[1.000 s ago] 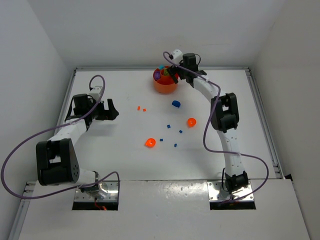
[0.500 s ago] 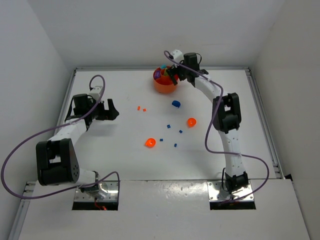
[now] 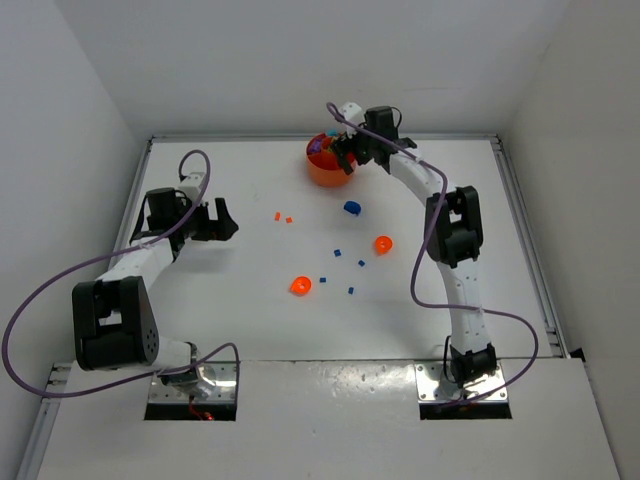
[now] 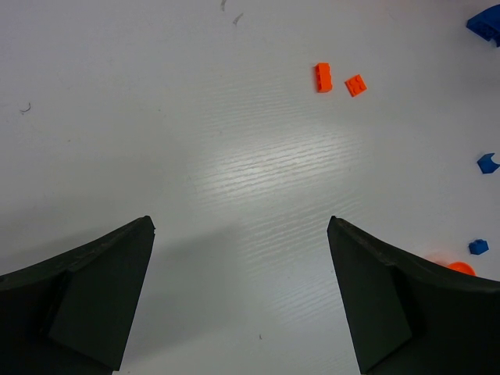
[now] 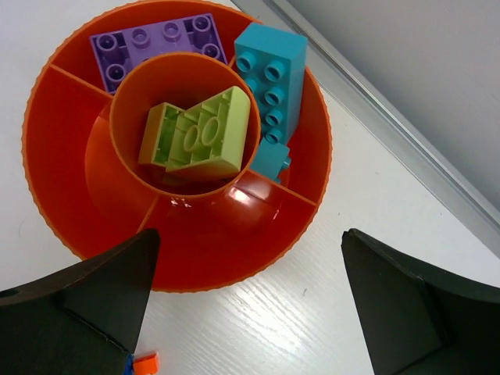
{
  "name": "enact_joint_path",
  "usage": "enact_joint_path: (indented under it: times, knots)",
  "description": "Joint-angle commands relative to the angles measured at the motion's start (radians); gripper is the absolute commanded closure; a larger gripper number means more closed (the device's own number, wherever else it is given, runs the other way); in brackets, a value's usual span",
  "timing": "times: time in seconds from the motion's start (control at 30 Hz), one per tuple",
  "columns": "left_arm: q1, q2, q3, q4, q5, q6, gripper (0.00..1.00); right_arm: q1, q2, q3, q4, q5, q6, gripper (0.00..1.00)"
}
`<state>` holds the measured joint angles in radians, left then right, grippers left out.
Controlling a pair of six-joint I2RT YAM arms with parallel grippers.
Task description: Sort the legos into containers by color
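the right gripper [image 5: 248,258] has crept a touch further over the dish [image 5: 47,156], jaws wide and empty. the left gripper [image 4: 241,226] hasn't budged, gaping empty over the table [image 4: 156,117]. purple, cyan and green legos [image 5: 199,137] sit in the dish, loose pieces [image 3: 300,286] scattered mid-table.

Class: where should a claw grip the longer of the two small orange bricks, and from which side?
Probably from straight above, pinching its two long sides: the longer orange brick lies flat, narrowest that way, with a gap beside its neighbour.
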<state>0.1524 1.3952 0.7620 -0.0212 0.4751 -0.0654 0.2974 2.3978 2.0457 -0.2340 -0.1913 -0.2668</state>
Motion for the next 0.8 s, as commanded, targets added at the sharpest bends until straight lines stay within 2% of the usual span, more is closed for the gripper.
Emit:
enact_joint_path:
  times: [0.0, 0.67, 0.77]
  knots:
    - [0.013, 0.004, 0.025, 0.023, 0.022, -0.010, 0.00, 0.008, -0.063, 0.005, 0.024, -0.025, -0.009, 0.00]
    - [0.013, -0.005, 0.025, 0.023, 0.031, -0.010, 0.00, 0.008, -0.075, 0.016, 0.010, -0.062, -0.018, 0.00]
    - [0.013, -0.005, 0.025, 0.023, 0.031, -0.010, 0.00, 0.008, -0.111, -0.036, 0.032, -0.074, -0.009, 0.00]
